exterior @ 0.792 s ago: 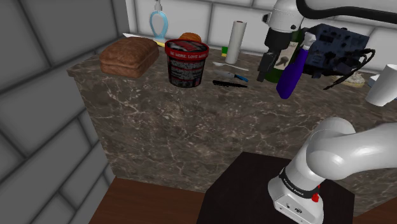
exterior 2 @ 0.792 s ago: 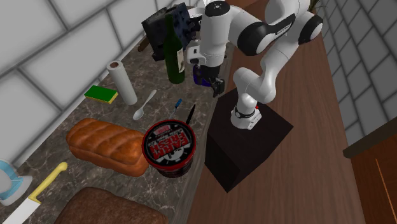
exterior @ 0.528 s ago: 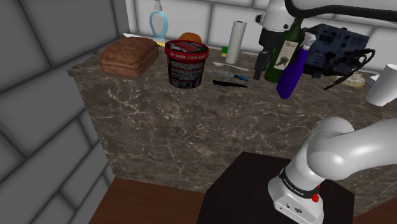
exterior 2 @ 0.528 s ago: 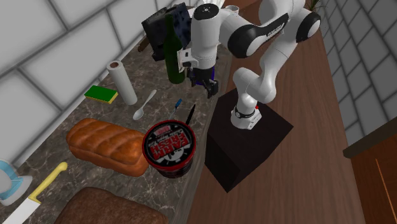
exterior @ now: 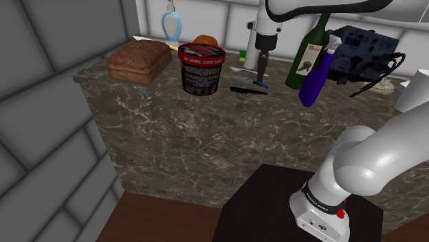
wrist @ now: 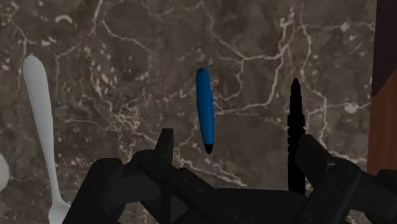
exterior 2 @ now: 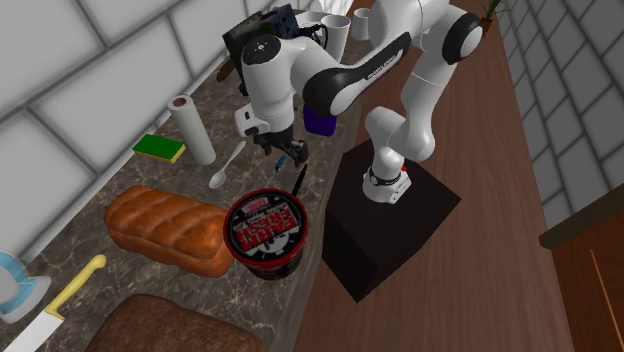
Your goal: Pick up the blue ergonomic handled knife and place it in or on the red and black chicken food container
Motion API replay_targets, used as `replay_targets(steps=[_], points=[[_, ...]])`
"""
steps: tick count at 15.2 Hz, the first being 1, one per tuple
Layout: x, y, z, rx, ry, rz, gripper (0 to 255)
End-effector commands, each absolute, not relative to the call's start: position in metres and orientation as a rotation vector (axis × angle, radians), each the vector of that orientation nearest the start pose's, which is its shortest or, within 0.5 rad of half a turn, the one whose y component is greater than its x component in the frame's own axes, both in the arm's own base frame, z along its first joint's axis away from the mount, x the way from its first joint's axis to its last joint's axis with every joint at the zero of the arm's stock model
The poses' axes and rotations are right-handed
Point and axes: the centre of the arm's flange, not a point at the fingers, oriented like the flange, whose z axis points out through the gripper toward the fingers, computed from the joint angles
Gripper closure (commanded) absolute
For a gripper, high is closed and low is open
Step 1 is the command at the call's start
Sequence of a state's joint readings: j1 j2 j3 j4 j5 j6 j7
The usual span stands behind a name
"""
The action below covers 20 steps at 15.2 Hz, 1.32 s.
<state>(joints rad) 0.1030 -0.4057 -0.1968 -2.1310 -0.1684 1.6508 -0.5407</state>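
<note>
The black two-finger gripper (wrist: pixel 238 145) hangs over the dark marble counter (wrist: pixel 127 51), its fingers wide apart and empty. Below the gap lies the blue-handled knife (wrist: pixel 203 109), between a white spoon (wrist: pixel 39 121) and a slim black tool (wrist: pixel 294 127), near the round red and black container (exterior: pixel 201 67).

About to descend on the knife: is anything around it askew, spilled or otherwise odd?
Nothing stands out. The blue-handled knife lies flat on the marble counter, apart from the white spoon and the black utensil flanking it. The red and black container stands upright, and no spill shows.
</note>
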Motion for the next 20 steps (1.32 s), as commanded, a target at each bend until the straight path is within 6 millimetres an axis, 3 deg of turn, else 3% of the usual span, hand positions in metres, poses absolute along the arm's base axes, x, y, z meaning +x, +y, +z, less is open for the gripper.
replay_targets(steps=[1, 9, 17, 18, 20], points=[[0.449, -0.072, 0.553, -3.07, -0.889, 0.199, 0], [0.446, -0.076, 0.513, -3.069, -0.891, 0.199, 0], [0.446, -0.075, 0.513, -3.069, -0.891, 0.2, 0], [0.446, -0.075, 0.513, -3.069, -0.891, 0.2, 255], [0.445, -0.075, 0.513, -3.069, -0.891, 0.2, 255]])
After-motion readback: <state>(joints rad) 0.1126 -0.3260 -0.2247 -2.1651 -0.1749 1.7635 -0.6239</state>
